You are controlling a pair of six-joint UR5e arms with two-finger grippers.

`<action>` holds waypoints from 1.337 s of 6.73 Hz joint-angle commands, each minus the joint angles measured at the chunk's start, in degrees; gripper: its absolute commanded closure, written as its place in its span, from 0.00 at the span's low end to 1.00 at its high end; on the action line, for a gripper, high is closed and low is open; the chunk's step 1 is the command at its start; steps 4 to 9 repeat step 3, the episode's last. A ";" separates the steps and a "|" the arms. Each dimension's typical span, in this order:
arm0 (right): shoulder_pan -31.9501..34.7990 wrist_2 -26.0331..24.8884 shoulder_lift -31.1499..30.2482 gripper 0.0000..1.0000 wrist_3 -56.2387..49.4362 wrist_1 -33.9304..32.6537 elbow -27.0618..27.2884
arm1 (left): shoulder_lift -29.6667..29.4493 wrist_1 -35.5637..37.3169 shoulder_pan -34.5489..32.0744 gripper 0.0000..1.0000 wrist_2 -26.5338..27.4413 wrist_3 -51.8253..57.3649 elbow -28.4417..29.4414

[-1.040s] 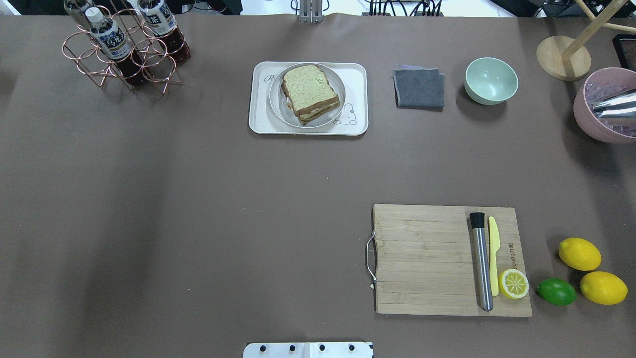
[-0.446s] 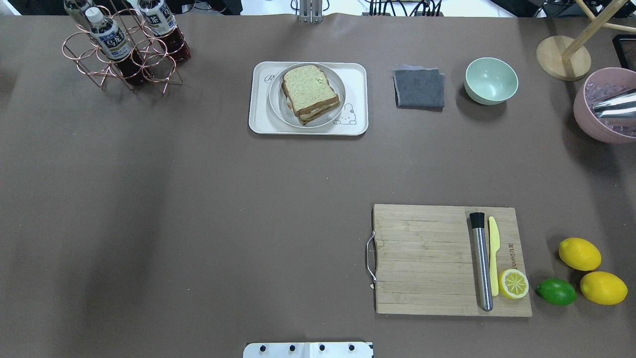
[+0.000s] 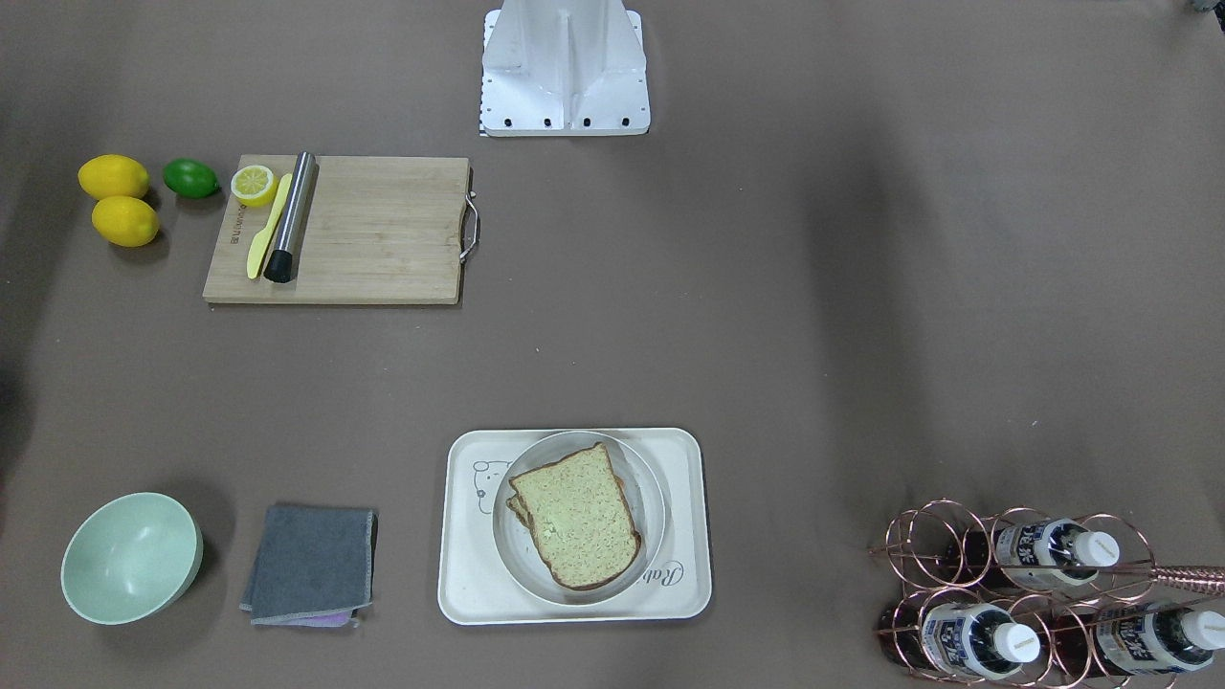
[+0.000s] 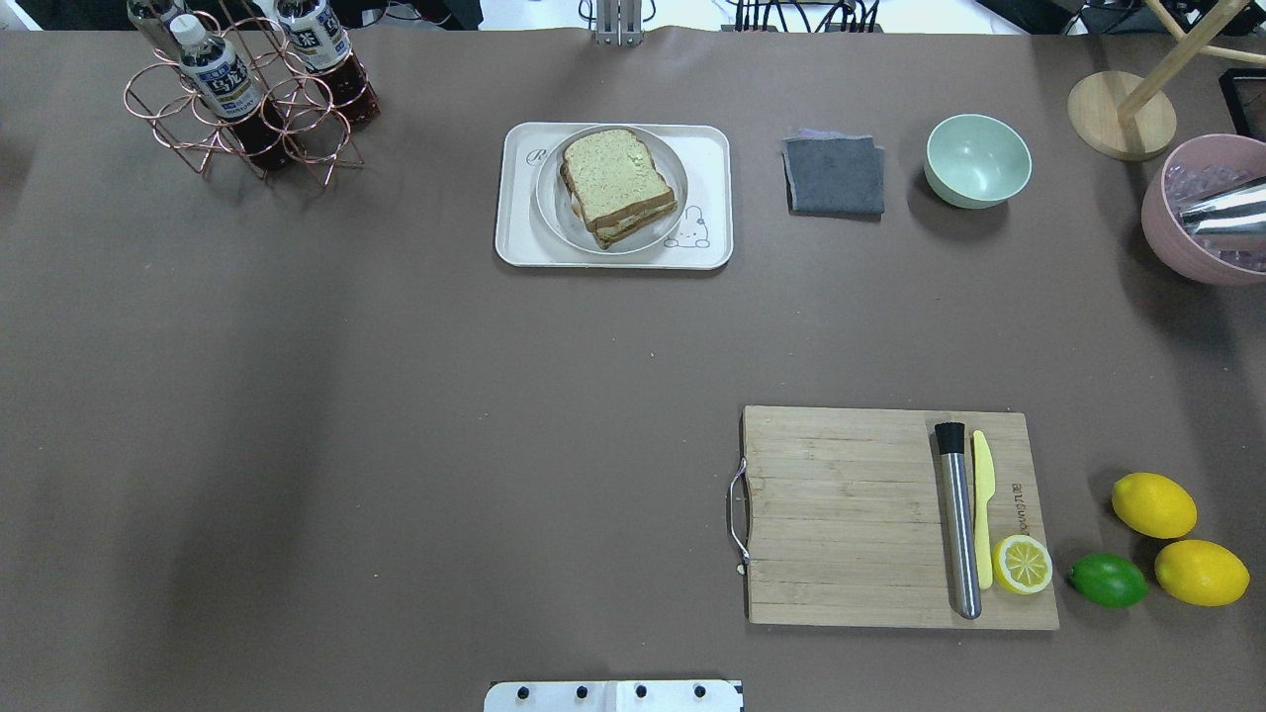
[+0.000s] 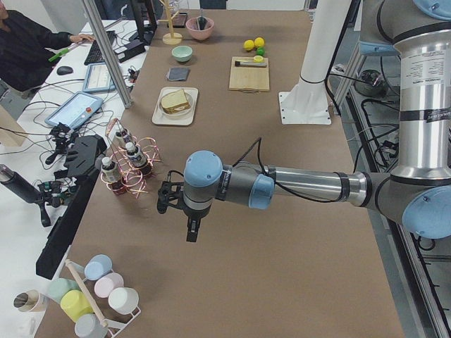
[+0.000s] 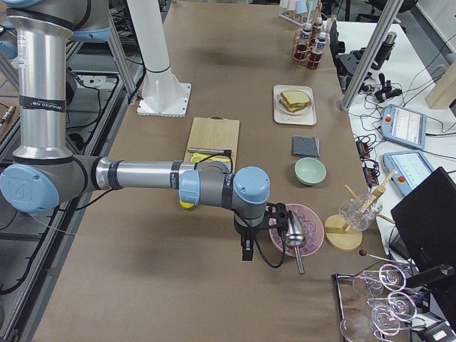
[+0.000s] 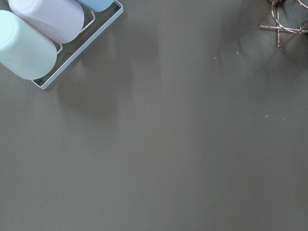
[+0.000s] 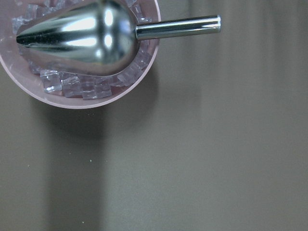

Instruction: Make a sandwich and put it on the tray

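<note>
The sandwich (image 4: 615, 183) is a stack of speckled bread slices with dark crusts, lying on a round pale grey plate (image 4: 550, 210). That plate sits on the cream-white tray (image 4: 714, 148) at the table's far middle. The front-facing view shows the same sandwich (image 3: 579, 517) and tray (image 3: 469, 579). My left gripper (image 5: 190, 229) hangs above bare table near the bottle rack, far from the tray. Over by the pink bowl, my right gripper (image 6: 246, 251) hovers just as far from the tray. Both show only in the side views, so I cannot tell open from shut.
A wooden cutting board (image 4: 841, 514) carries a steel muddler (image 4: 957, 524), a yellow knife (image 4: 982, 514) and a lemon half (image 4: 1023, 565). Two lemons (image 4: 1153, 504) and a lime (image 4: 1108, 579) lie beside it. A grey cloth (image 4: 835, 176), green bowl (image 4: 977, 160), pink ice bowl (image 8: 86, 91) and bottle rack (image 4: 247, 99) line the far edge.
</note>
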 commanded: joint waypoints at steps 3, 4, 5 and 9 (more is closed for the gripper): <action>0.00 -0.08 0.65 0.00 0.07 -0.11 -0.12 | -2.08 0.06 0.32 0.03 -0.09 -0.01 1.81; 0.00 -0.08 0.65 0.00 0.07 -0.11 -0.12 | -2.08 0.06 0.32 0.03 -0.09 -0.01 1.81; 0.00 -0.08 0.65 0.00 0.07 -0.11 -0.12 | -2.08 0.06 0.32 0.03 -0.09 -0.01 1.81; 0.00 -0.08 0.65 0.00 0.07 -0.11 -0.12 | -2.08 0.06 0.32 0.03 -0.09 -0.01 1.81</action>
